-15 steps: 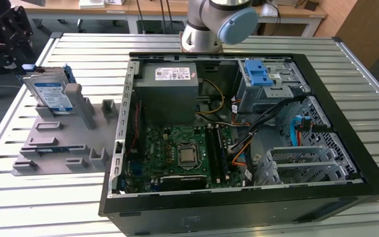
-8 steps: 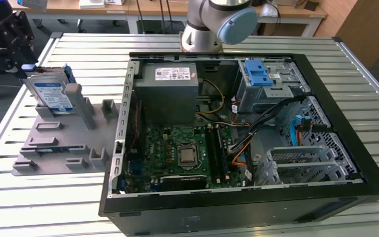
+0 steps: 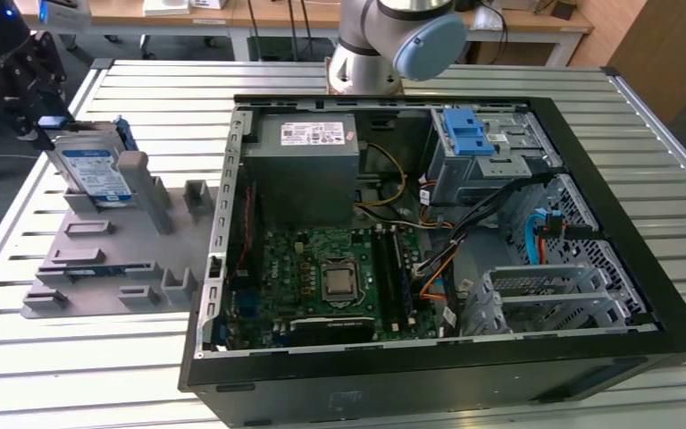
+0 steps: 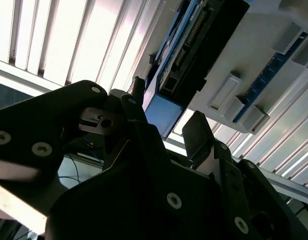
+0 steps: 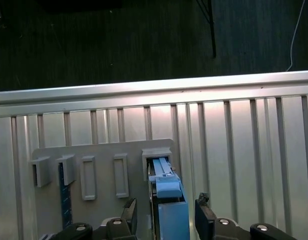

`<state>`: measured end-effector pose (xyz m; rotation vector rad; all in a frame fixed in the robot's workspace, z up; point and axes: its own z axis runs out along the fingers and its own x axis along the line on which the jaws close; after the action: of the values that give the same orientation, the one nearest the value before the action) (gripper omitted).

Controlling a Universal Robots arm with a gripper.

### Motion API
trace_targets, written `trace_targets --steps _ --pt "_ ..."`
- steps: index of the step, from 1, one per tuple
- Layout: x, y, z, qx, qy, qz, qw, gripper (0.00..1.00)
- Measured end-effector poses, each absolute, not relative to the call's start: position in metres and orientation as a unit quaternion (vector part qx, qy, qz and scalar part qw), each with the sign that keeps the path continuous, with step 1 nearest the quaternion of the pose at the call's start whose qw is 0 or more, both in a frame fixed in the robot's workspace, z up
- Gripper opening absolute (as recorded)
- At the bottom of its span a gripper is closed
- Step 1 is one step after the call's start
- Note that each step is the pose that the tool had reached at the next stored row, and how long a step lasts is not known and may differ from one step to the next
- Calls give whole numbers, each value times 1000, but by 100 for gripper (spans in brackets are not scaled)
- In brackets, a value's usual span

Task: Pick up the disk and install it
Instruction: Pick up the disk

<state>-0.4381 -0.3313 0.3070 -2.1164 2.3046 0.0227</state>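
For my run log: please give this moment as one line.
gripper: open, astride disk | disk: standing in grey fixture, not lifted

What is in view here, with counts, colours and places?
disk: 1, silver with blue bracket, standing on edge in the fixture plate
fixture plate: 1, grey, on table, exterior view's left
computer case: 1, black, open, on table
power supply: 1, grey, inside the case
motherboard: 1, green, inside the case
drive cage: 1, silver, blue latch, inside the case
table: 1, silver, slatted
arm: 1, grey and blue, beyond the case
gripper: 1, black, open, straddling the disk
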Motion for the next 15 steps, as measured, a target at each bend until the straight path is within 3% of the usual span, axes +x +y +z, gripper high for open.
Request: trace_targets --steps 2,3,15 --pt "-438 -331 307 -676 737 7 6 57" --pt "-438 -331 307 -676 737 7 6 51" --pt "-438 -331 298 -676 737 8 6 51"
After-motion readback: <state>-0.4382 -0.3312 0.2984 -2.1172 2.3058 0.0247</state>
